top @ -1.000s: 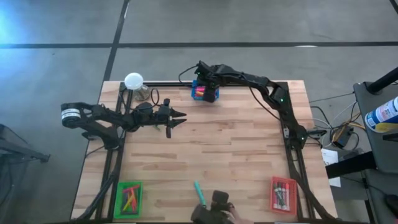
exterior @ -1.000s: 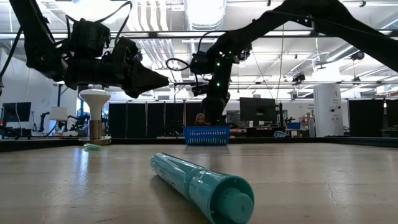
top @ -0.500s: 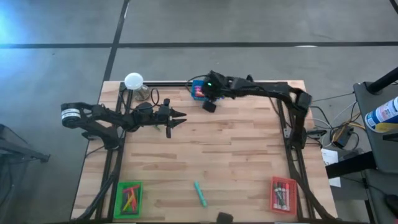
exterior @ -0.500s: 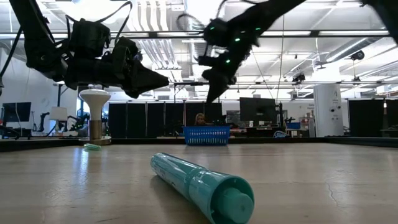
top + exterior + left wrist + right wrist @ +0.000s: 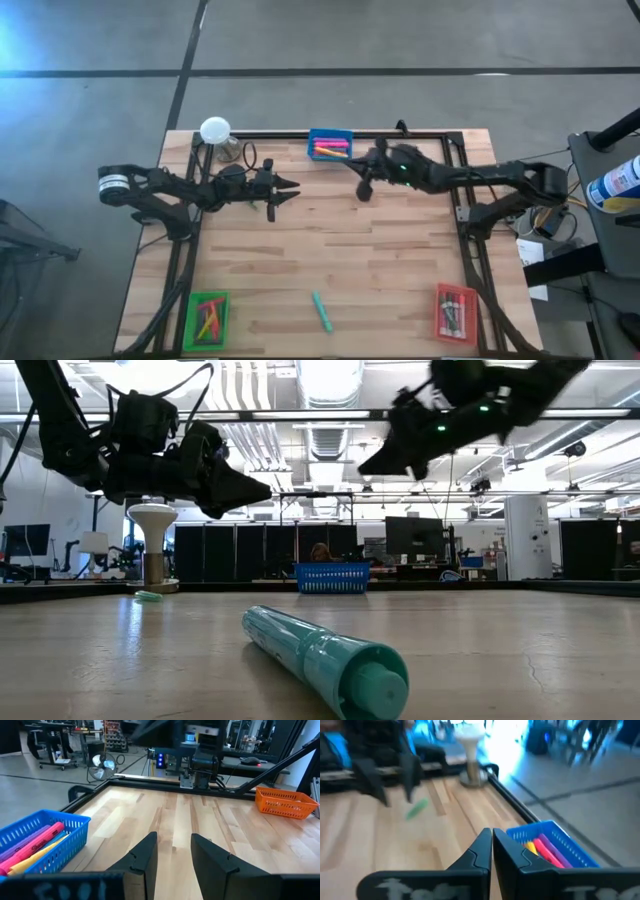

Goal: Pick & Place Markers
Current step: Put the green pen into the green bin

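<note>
The markers are short, thin sticks. One teal marker (image 5: 320, 312) lies alone on the bare worktop (image 5: 380, 260) near the front edge, between the two front trays; in the low view it shows a ribbed cap end towards the camera. A small green marker (image 5: 270, 207) lies just beside my left jaws (image 5: 290, 187).

The rest sit in three trays. The blue tray (image 5: 330, 145) at the back edge holds pink, yellow and purple markers (image 5: 330, 151); I make out three or four, no surer than that. The green tray (image 5: 207, 319) at the front left corner holds a handful in green, red and yellow, too tangled to count. The red tray (image 5: 455, 311) at the front right corner holds a row of mixed colours, also too small to count.

My left jaws hang above the worktop's left half, fingers apart by a narrow gap, holding nothing. My right jaws (image 5: 364, 187) hang in the air just beside the blue tray, pressed together and empty. A white lamp (image 5: 214, 130) stands at the back left corner.
</note>
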`<act>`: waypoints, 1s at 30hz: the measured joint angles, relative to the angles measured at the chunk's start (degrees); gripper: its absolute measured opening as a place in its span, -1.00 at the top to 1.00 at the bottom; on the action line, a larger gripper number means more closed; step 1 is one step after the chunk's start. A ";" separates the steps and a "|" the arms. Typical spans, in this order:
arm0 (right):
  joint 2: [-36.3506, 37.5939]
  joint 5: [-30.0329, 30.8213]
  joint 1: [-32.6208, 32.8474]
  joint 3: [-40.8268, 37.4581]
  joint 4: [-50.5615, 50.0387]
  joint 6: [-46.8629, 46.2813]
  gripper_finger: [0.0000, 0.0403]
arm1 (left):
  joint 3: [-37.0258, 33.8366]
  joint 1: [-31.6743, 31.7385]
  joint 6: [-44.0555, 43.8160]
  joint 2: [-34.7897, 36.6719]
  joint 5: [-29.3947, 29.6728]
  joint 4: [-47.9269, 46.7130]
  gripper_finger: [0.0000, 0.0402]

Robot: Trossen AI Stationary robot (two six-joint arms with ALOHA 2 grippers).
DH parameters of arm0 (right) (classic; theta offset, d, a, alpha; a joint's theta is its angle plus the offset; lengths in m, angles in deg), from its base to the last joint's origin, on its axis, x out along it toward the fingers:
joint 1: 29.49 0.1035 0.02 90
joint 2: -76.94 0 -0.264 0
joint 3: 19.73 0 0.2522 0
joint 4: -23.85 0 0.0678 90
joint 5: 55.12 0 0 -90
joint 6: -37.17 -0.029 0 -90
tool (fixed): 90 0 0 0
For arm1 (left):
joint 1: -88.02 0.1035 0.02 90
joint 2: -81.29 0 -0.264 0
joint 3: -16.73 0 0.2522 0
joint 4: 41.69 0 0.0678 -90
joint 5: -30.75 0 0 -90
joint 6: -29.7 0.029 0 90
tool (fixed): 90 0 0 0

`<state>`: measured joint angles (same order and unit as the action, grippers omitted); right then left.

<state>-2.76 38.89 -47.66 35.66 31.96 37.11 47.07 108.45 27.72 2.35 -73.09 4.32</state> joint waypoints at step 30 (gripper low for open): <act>11.67 0.38 0.69 -23.24 21.94 0.50 0.95 | 0.01 -0.01 -1.25 0.00 -0.01 -1.28 0.44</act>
<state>8.91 39.26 -46.97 12.42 53.90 37.62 47.08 108.44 26.47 2.35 -73.10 3.03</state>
